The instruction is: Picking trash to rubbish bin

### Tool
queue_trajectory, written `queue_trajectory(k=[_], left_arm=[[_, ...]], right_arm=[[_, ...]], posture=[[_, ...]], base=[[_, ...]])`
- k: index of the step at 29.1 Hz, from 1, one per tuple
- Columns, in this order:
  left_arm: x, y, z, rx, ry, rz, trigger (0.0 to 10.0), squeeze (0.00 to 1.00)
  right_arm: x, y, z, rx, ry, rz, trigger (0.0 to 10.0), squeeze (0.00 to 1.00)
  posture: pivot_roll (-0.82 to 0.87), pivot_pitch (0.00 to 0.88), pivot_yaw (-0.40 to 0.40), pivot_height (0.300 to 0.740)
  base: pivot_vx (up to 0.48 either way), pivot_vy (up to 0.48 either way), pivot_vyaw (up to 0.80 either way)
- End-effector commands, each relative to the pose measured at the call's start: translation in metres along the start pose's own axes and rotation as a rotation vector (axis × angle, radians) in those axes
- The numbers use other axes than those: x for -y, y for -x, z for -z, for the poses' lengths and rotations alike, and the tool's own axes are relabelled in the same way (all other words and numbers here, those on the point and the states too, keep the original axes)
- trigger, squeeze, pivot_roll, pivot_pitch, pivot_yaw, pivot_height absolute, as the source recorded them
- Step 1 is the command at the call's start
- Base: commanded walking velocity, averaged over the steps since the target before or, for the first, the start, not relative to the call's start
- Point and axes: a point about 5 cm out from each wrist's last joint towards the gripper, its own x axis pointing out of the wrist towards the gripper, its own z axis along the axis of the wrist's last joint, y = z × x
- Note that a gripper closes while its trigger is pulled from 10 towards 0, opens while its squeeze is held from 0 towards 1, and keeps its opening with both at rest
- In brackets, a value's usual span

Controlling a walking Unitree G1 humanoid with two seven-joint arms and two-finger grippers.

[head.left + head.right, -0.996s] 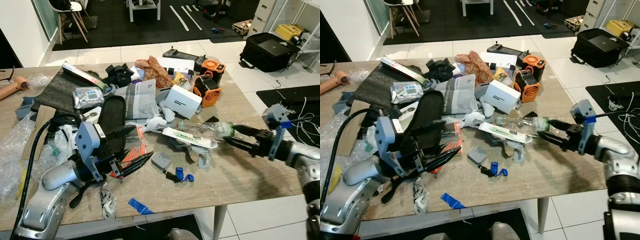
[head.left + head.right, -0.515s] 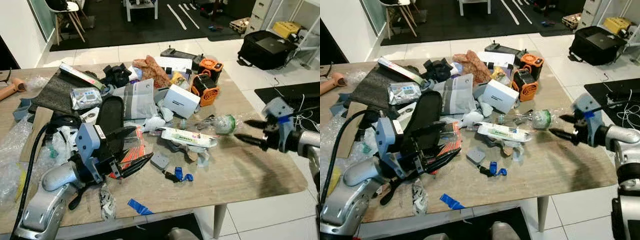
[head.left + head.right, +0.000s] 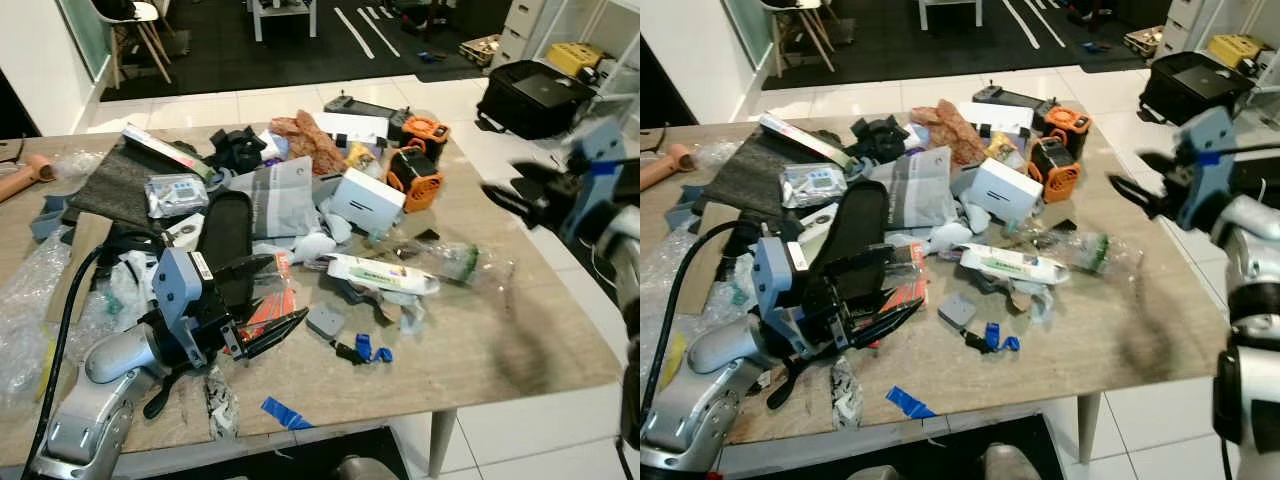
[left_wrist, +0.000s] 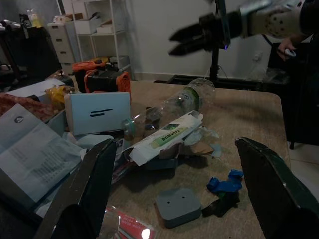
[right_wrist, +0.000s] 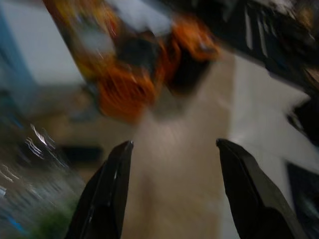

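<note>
Bottle (image 3: pixel 437 258) lies on desk (image 3: pixel 520 330) amid clutter. My right tool (image 3: pixel 503 193) hangs above the desk edge, fingers apart, empty. Left tool (image 3: pixel 270 300) spread wide, low over desk.

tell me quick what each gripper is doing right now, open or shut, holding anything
Left gripper: open, holding nothing, low over the cluttered wooden table.
Right gripper: open, empty, raised above the table's right side.
</note>
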Motion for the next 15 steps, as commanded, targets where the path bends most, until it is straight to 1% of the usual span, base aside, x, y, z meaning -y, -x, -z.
queue_trajectory(k=[1, 2, 3, 4, 5, 6, 7, 8, 9, 10, 11, 15], left_arm=[[0.001, 0.0, 0.003, -0.013, 0.0, 0.006, 10.0, 0.0], [0.001, 0.0, 0.003, -0.013, 0.0, 0.007, 10.0, 0.0], [0.001, 0.0, 0.003, -0.013, 0.0, 0.007, 10.0, 0.0], [0.002, 0.0, 0.003, -0.014, 0.001, 0.008, 10.0, 0.0], [0.002, 0.0, 0.003, -0.016, 0.002, 0.01, 10.0, 0.0], [0.002, 0.0, 0.003, -0.016, 0.002, 0.01, 10.0, 0.0], [0.002, 0.0, 0.004, -0.017, 0.001, 0.011, 10.0, 0.0], [0.002, 0.0, 0.004, -0.017, 0.001, 0.011, 10.0, 0.0], [0.002, 0.0, 0.004, -0.018, 0.0, 0.012, 10.0, 0.0], [0.002, 0.0, 0.004, -0.018, 0.0, 0.012, 10.0, 0.0], [0.001, 0.0, 0.004, -0.018, -0.001, 0.013, 10.0, 0.0], [0.002, 0.0, 0.005, -0.017, -0.001, 0.01, 10.0, 0.0]], right_arm=[[0.002, 0.004, 0.013, -0.1, 0.028, 0.028, 10.0, 0.0], [0.002, 0.007, 0.021, -0.174, 0.034, 0.036, 10.0, 0.0], [0.002, 0.007, 0.021, -0.174, 0.034, 0.036, 10.0, 0.0], [-0.001, 0.009, 0.03, -0.223, -0.011, -0.002, 10.0, 0.0], [-0.008, 0.009, 0.033, -0.226, -0.082, -0.074, 10.0, 0.0], [-0.008, 0.009, 0.033, -0.226, -0.082, -0.074, 10.0, 0.0], [-0.014, 0.008, 0.034, -0.217, -0.135, -0.141, 10.0, 0.0], [-0.014, 0.008, 0.034, -0.217, -0.135, -0.141, 10.0, 0.0], [-0.018, 0.008, 0.033, -0.209, -0.158, -0.199, 10.0, 0.0], [-0.018, 0.008, 0.033, -0.209, -0.158, -0.199, 10.0, 0.0], [-0.019, 0.008, 0.031, -0.208, -0.165, -0.229, 10.0, 0.0], [-0.019, 0.008, 0.031, -0.219, -0.156, -0.245, 10.0, 0.0]], posture=[[-0.06, 0.0, -0.006, 0.74], [-0.06, 0.0, -0.004, 0.74], [-0.06, 0.0, -0.004, 0.74], [-0.06, 0.0, -0.002, 0.74], [-0.06, 0.0, -0.002, 0.74], [-0.06, 0.0, -0.002, 0.74], [-0.06, 0.0, 0.001, 0.74], [-0.06, 0.0, 0.001, 0.74], [-0.06, 0.0, 0.001, 0.74], [-0.06, 0.0, 0.001, 0.74], [-0.06, 0.0, 0.001, 0.74], [-0.06, 0.0, -0.003, 0.74]], base=[[0.0, 0.0, 0.0], [0.0, 0.0, 0.0], [0.0, 0.0, 0.0], [0.0, 0.0, 0.0], [0.0, 0.0, 0.0], [0.0, 0.0, 0.0], [0.0, 0.0, 0.0], [0.0, 0.0, 0.0], [0.0, 0.0, 0.0], [0.0, 0.0, 0.0], [0.0, 0.0, 0.0], [0.0, 0.0, 0.0]])
